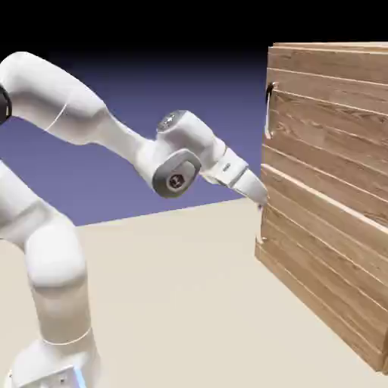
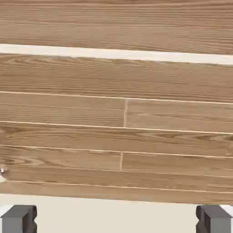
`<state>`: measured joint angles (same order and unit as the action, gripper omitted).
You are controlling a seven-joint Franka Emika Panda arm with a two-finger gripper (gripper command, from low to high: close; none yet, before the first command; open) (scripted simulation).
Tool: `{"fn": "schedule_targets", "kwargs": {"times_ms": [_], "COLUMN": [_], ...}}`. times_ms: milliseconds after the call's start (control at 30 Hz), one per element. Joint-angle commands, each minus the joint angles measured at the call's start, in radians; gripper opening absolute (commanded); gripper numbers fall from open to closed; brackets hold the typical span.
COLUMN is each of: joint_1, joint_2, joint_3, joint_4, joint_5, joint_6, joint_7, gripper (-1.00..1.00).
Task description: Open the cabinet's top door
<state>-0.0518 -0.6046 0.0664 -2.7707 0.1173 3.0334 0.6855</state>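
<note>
So I'm trying to get the cabinet's top door (image 1: pixel 326 125) open, and it's shut at the moment. It's the upper plank panel, over on the exterior view's right, with its curved metal handle (image 1: pixel 268 111) standing near the edge closest to me. My hand (image 1: pixel 260 204) is near the cabinet front (image 1: pixel 322 250) but sits lower than that handle, around the seam between the two panels. Fingers are wide apart with nothing in them, which makes sense to me: I need that gap to get around a thin upright bar. I'm also tipped downward, so I'd guess the next move is up and level, then in on the handle. Going straight forward from here would probably just bump wood.

What I can't make out: the top handle doesn't show in the hand view at all, just planks, a pale seam (image 2: pixel 116 53) and a small shiny bit of metal (image 2: pixel 2 171) cut off at the side, maybe part of the lower handle (image 1: pixel 262 227). In the exterior view my fingertips are tiny against that edge, so I can't tell if they're touching anything. The cabinet's far side runs out of frame too.
</note>
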Motion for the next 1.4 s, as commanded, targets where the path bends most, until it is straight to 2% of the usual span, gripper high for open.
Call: {"fn": "schedule_targets", "kwargs": {"times_ms": [0,1367], "joint_1": [-0.024,-0.993], "joint_2": [-0.013,-0.538], "joint_3": [0.025,1.034], "joint_4": [0.015,0.612], "joint_5": [0.044,1.827], "joint_6": [-0.001,-0.057], "joint_7": [-0.021,-0.864], "gripper": [0.00,0.00]}}
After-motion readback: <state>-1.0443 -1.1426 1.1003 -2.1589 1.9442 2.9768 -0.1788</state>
